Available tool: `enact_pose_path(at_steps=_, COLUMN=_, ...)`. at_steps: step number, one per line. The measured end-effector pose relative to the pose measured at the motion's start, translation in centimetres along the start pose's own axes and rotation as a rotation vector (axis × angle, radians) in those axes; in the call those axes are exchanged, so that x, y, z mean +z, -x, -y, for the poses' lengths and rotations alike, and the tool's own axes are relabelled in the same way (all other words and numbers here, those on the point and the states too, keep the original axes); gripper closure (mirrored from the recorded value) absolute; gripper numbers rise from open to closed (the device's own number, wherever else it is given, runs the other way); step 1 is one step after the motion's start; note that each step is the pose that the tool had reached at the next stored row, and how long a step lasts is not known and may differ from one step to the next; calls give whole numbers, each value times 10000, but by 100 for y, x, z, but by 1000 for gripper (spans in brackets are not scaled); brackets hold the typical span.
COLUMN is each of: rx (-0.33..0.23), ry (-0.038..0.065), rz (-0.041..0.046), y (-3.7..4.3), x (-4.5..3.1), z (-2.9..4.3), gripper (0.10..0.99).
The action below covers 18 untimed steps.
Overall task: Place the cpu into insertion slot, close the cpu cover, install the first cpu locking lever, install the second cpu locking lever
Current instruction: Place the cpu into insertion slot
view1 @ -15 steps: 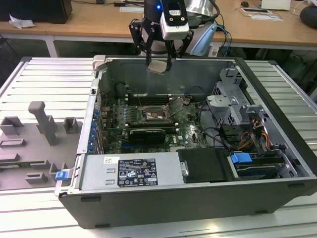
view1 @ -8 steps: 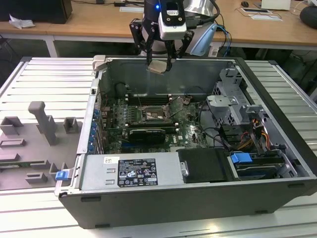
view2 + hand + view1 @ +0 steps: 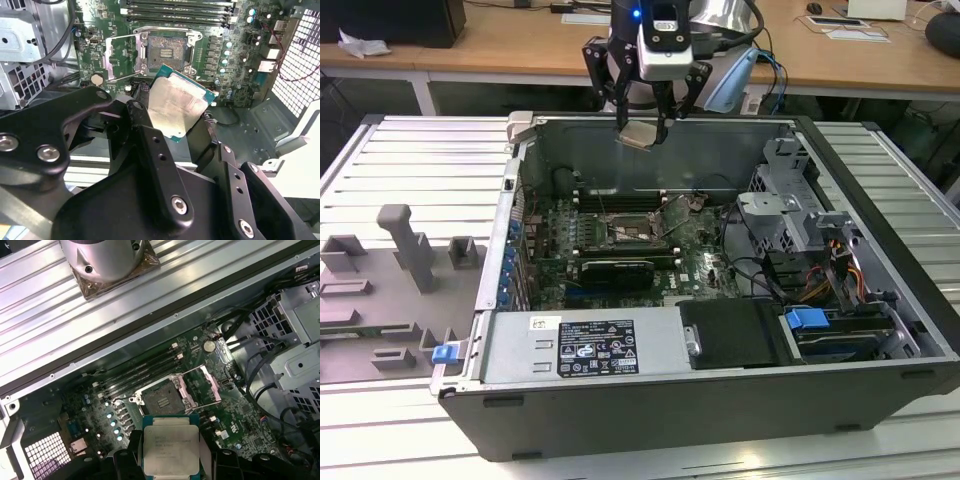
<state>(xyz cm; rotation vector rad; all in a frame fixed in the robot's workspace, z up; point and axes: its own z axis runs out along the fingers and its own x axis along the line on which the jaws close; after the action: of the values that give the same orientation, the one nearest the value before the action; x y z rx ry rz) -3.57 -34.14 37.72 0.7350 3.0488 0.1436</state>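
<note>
My gripper (image 3: 642, 132) hangs above the open computer case, shut on the cpu (image 3: 640, 135), a flat square chip with a dull silvery top. In both wrist views the cpu (image 3: 176, 107) (image 3: 168, 450) sits pinched between the black fingers (image 3: 150, 145). Below it on the green motherboard lies the insertion slot (image 3: 628, 231) (image 3: 170, 48) (image 3: 161, 402), bare and open. The cpu cover (image 3: 200, 385) (image 3: 120, 56), a thin silver frame, is swung up and away beside the slot. The cpu is well above the slot and apart from it.
The case (image 3: 720, 400) lies on its side on a slatted metal table. Memory slots (image 3: 620, 195), a long black card (image 3: 615, 270), a drive cage (image 3: 785, 215), cables and a power supply (image 3: 590, 345) surround the slot. Grey fixtures (image 3: 405, 250) stand at the exterior view's left.
</note>
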Motion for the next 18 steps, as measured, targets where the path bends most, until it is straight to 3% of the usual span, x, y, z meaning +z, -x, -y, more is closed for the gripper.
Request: enact_pose_path(at_steps=18, rx=964, ry=19, rz=86, y=0, x=0, z=0, gripper=545)
